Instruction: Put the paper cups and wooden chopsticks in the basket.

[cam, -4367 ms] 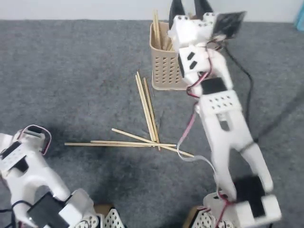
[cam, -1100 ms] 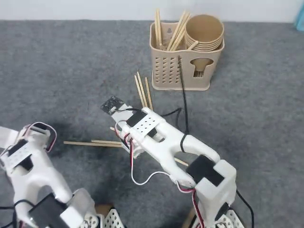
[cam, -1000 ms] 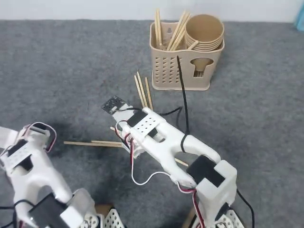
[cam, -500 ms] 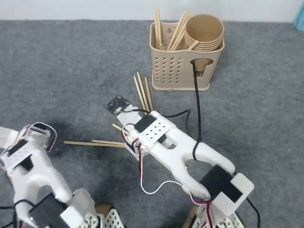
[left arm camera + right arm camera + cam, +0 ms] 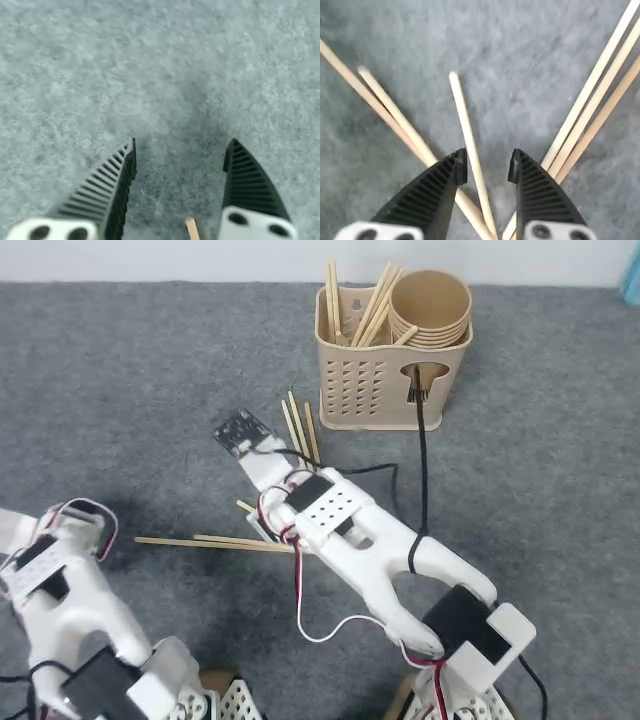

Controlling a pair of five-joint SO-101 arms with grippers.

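**Two grippers open, some chopsticks on the mat**

Big and grey, the mat lies under both sets of jaws. The right arm leans low over the middle of the mat. The left arm is well apart from it, near the edge.

The basket stands far ahead of the right jaws. The paper cups sit stacked inside it, and a bunch of wooden chopsticks stands up just beside them.

The right gripper has its jaws a little way apart. One loose chopstick lies on the mat and runs into the gap between them. The jaws are not squeezing it. Three more sticks lie close together outside one jaw. Two other sticks lie outside the other jaw.

The left gripper has its jaws wide apart and holds nothing. The tip of a stick pokes in between them, low down near their base.
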